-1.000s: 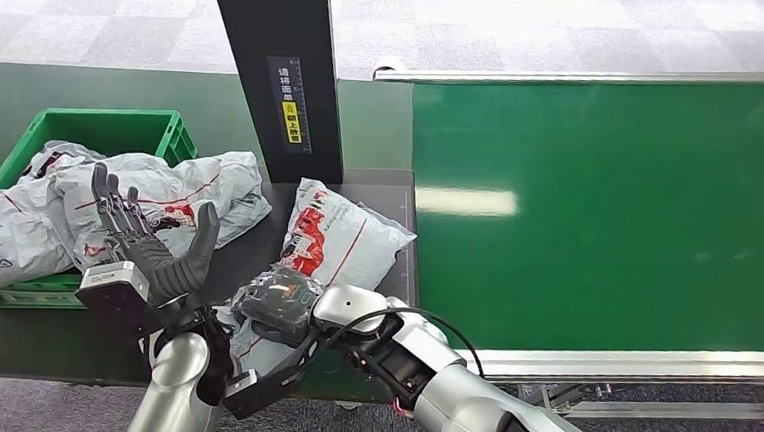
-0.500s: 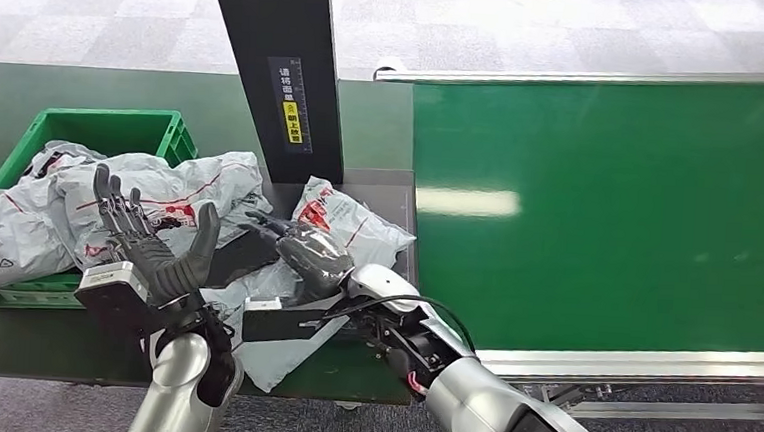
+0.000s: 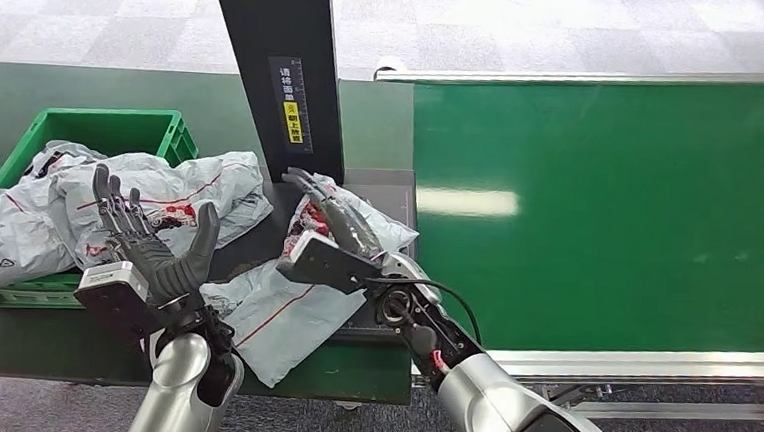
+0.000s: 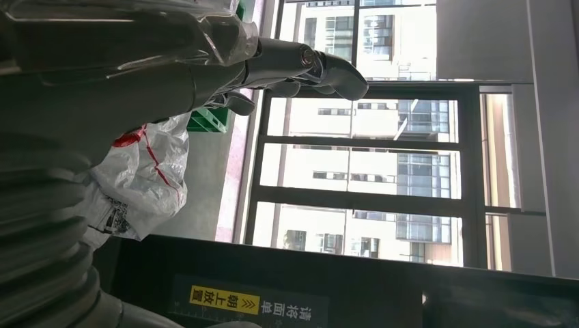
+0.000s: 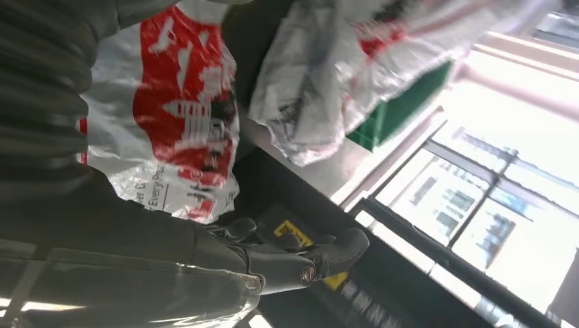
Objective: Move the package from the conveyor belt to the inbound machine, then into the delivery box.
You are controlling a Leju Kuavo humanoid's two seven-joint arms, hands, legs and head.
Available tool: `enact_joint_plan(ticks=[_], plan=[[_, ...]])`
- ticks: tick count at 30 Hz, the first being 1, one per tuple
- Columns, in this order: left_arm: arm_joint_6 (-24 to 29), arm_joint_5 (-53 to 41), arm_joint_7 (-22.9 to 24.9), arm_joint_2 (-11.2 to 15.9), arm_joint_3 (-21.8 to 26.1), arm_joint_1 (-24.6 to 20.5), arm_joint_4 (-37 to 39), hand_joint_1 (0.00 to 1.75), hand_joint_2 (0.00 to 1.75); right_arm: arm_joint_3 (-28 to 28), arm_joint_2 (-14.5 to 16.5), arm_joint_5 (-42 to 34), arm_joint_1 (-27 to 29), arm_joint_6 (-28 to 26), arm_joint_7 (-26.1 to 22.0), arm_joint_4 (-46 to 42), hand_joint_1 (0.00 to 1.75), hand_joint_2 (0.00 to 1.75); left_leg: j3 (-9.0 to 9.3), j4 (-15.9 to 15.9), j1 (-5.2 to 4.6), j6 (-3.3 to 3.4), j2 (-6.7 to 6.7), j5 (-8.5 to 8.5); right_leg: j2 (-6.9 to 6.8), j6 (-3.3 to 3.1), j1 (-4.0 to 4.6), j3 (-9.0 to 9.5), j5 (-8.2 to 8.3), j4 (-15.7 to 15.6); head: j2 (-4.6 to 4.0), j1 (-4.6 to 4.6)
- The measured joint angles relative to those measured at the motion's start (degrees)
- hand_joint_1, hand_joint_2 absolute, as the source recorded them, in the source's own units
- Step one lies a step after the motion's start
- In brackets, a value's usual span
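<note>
Stretching across the scene, the wide green conveyor belt carries nothing; step 1 looks done. W/ the white-and-red plastic mailer package lying on the dark inbound machine platform at the foot of its tall black scanner post, the scan step seems in hand. Next move calls for drawing the right hand back from pkg, before any carry over to the green plastic delivery box, heaped w/ grey mailer bags spilling over its rim. Right hand lies over the pkg, fingers extended toward the post, gripping nothing. Left hand is raised, fingers spread, empty. Dark green surface under the box; grey carpet-tile floor beyond.
</note>
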Motion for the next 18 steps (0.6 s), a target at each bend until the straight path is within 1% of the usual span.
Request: enact_joint_plan(ticks=[4, 7, 9, 12, 13, 14, 16, 18], plan=[[-0.94, -0.04, 0.0, 0.0, -0.03, -0.05, 0.42, 0.0, 1.75, -7.47, -1.22, -8.9, 0.97, 6.52, -2.05, -3.43, 0.0, 1.75, 0.01, 0.01, 0.0, 0.0, 0.01, 0.0, 0.0, 0.0, 0.0, 0.0, 0.0, -0.01, 0.0, -0.01], [-2.13, -0.1, 0.0, 0.02, -0.09, -0.18, 1.42, 0.0, 1.75, -12.51, -2.07, -15.18, 1.92, 10.73, -0.87, -6.36, 0.0, 1.75, 0.01, 0.01, 0.0, 0.0, 0.01, 0.0, 0.0, 0.0, 0.0, -0.01, 0.0, -0.01, 0.0, -0.02], [-3.03, -0.1, 0.0, 0.02, -0.19, -0.29, 2.37, 0.0, 1.75, -16.33, -2.45, -22.9, 2.5, 16.59, 2.73, -7.71, 0.0, 1.75, 0.01, 0.01, 0.0, 0.0, 0.01, 0.0, 0.0, 0.0, 0.0, -0.01, 0.0, -0.01, 0.01, -0.02], [-4.42, 0.03, 0.0, 0.03, -0.27, -0.5, 3.71, 0.0, 1.75, -22.91, -2.73, -38.83, 3.17, 29.83, 12.27, -8.14, 0.0, 1.75, 0.0, 0.01, 0.0, 0.0, 0.01, 0.0, 0.0, 0.0, 0.0, -0.01, 0.0, -0.01, 0.01, -0.01], [-4.69, 0.07, 0.0, 0.05, -0.25, -0.59, 4.07, 0.0, 1.75, -25.16, -2.78, -43.58, 3.29, 33.13, 15.38, -8.04, 0.0, 1.75, 0.0, 0.01, 0.0, 0.0, 0.01, 0.0, 0.0, 0.0, 0.0, -0.01, 0.0, -0.01, 0.01, -0.02], [-4.84, 0.09, 0.0, 0.08, -0.19, -0.67, 4.39, 0.0, 1.75, -27.18, -2.84, -47.12, 3.35, 34.97, 17.72, -7.88, 0.0, 1.75, 0.0, 0.01, 0.0, 0.0, 0.0, 0.0, 0.0, 0.0, 0.0, 0.0, 0.0, 0.0, 0.01, -0.01], [-5.01, 0.01, 0.0, 0.18, -0.02, -0.82, 5.04, 0.0, 1.75, -30.14, -3.04, -49.87, 3.35, 34.82, 19.36, -7.6, 0.0, 1.75, -0.01, 0.01, 0.0, 0.0, 0.01, 0.0, 0.0, 0.0, 0.0, 0.0, 0.0, 0.0, 0.01, -0.02], [-5.31, -0.59, 0.19, 0.34, 0.12, -0.97, 5.89, 0.0, 1.75, -31.25, -3.36, -48.22, 3.35, 31.57, 17.77, -7.73, 0.0, 1.75, -0.01, 0.01, 0.0, 0.0, 0.04, 0.0, 0.01, 0.0, 0.0, -0.01, 0.01, 0.0, 0.01, -0.02]])
